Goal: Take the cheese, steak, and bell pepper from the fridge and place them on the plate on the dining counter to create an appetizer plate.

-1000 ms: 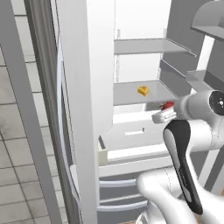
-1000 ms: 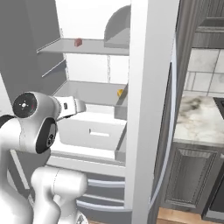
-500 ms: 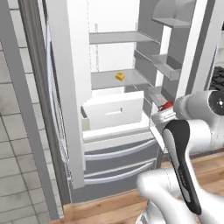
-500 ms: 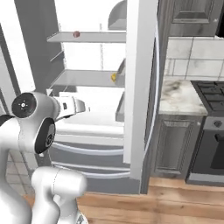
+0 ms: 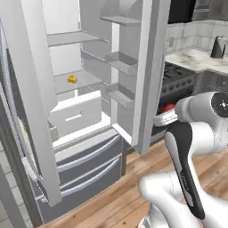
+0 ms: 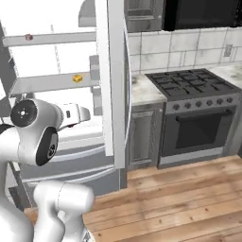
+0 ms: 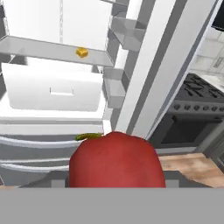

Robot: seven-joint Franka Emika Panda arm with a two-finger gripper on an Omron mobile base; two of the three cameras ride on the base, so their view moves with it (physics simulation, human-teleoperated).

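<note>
My gripper [image 5: 165,112] is shut on the red bell pepper [image 7: 116,159], whose green stem pokes out at its left. The pepper [image 5: 167,107] is held in the air in front of the open fridge [image 5: 84,111], away from the shelves. The small yellow cheese [image 5: 71,79] sits on a middle shelf, and it also appears in the right base view [image 6: 77,78] and the hand view [image 7: 81,53]. A tiny dark-red steak [image 6: 29,37] lies on the top shelf. The gripper [image 6: 80,115] sticks out in front of my arm. The plate and dining counter are out of view.
The fridge's right door [image 5: 149,67] stands open between the shelves and a black stove [image 6: 198,85]. The left door [image 5: 26,89] is open too. A dark kettle [image 5: 217,46] stands on the marble counter beyond the stove. Wooden floor [image 6: 179,198] lies open to the right.
The whole scene has shifted: the base has backed away from the fridge and turned right, bringing the stove into view. The pepper stays in the gripper.
</note>
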